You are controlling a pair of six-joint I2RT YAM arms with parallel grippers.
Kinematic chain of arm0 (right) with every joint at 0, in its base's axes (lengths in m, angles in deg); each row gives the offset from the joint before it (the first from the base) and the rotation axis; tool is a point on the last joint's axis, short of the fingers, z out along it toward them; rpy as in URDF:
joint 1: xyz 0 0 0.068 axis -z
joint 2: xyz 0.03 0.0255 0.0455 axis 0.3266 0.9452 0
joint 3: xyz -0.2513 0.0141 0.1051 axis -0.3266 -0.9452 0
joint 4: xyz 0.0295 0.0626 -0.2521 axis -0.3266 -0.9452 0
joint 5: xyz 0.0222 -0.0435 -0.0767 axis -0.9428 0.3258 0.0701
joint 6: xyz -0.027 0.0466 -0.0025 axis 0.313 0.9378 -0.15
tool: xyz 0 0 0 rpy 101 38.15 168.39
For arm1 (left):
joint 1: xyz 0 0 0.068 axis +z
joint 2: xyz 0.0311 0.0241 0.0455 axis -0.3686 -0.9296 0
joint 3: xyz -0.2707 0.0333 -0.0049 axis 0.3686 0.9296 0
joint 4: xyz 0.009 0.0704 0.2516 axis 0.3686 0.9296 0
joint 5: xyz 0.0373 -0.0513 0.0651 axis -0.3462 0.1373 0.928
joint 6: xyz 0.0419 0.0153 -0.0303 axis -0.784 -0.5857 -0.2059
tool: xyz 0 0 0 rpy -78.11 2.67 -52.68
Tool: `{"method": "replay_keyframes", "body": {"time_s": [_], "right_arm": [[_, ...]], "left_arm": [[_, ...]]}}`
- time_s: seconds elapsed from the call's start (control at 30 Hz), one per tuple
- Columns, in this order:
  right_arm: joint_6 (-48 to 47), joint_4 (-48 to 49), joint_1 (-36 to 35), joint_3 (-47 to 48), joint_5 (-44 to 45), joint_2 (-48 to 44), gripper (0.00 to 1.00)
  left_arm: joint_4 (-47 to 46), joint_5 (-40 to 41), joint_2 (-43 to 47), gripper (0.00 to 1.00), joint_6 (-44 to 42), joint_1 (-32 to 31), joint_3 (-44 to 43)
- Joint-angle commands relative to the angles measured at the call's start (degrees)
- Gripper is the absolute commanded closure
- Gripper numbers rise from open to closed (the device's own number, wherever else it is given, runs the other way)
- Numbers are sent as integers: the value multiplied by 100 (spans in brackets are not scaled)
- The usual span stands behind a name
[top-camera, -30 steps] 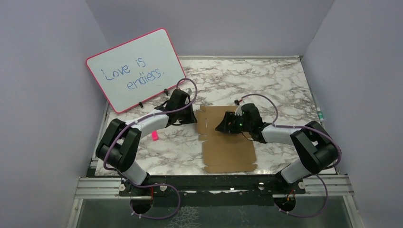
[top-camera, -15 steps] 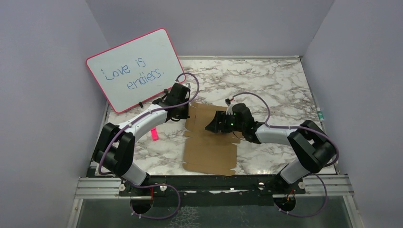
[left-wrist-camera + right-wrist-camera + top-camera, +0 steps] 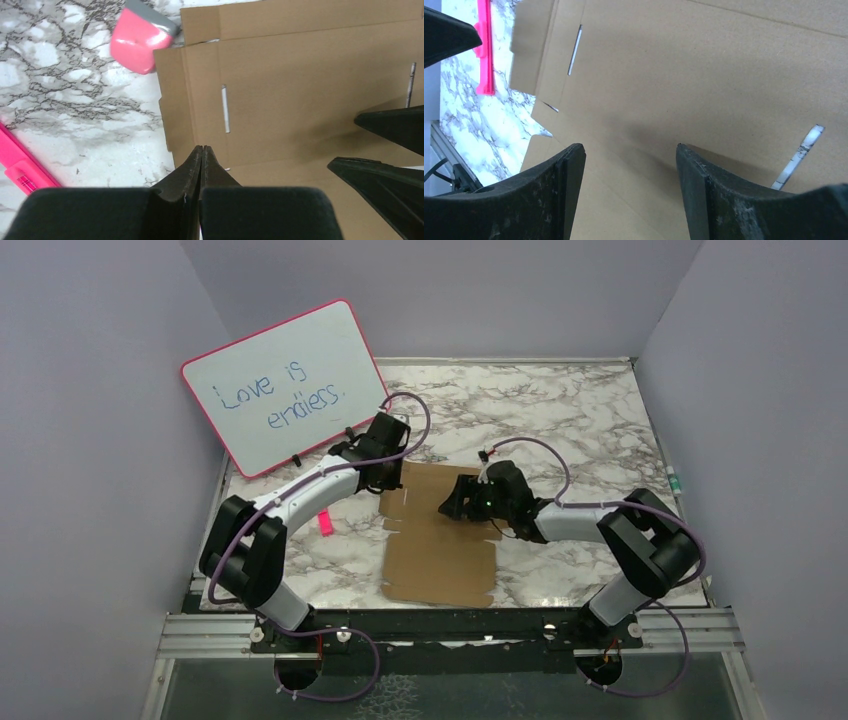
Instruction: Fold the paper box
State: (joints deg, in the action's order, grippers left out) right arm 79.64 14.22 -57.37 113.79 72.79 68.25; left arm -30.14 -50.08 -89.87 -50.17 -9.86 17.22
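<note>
Lying flat and unfolded on the marble tabletop point(image 3: 560, 420), the paper box point(image 3: 440, 560) appears in the top view between the 2 arms, with the left end effector point(image 3: 384, 478) at its far-left corner and the right end effector point(image 3: 452, 508) over its far half. The left wrist view shows the left fingers pressed fully together, tips at the cardboard's left edge. The right wrist view shows the right fingers spread wide over bare cardboard, gripping nothing.
</note>
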Motion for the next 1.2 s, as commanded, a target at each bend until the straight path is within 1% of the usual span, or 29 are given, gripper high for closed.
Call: {"method": "replay_keyframes", "body": {"time_s": [0.0,0.1,0.2,0.27,0.33,0.4,0.43,0.6,0.7,0.87,1.0,1.17], "right_arm": [[46,303,-68,-94,-68,235,28],[107,398,-94,-101,-109,303,28],[133,452,-97,-154,-89,308,28],[133,447,-93,-176,-70,274,28],[125,457,-102,-208,-42,249,28],[124,472,-98,-233,-29,242,28],[126,498,-103,-250,-27,249,28],[149,615,-97,-315,-70,292,28],[159,673,-101,-336,-88,340,28],[166,783,-98,-340,-146,435,28],[176,861,-104,-360,-146,453,28],[147,893,-102,-356,-146,500,28]], "left_arm": [[235,454,-223,100,-83,-316,-337],[362,665,-406,100,-79,-539,-480],[458,679,-508,100,-92,-642,-577],[475,843,-437,95,-53,-644,-533],[446,901,-308,84,-34,-547,-453],[329,634,-181,74,-24,-298,-329],[250,412,-113,71,-18,-140,-240],[-255,-765,155,63,146,708,271],[-490,-1388,95,61,192,1001,434],[-689,-1873,-263,60,253,1191,492],[-736,-1951,-383,62,262,1197,465],[-691,-1717,-445,66,245,1190,469]]}}
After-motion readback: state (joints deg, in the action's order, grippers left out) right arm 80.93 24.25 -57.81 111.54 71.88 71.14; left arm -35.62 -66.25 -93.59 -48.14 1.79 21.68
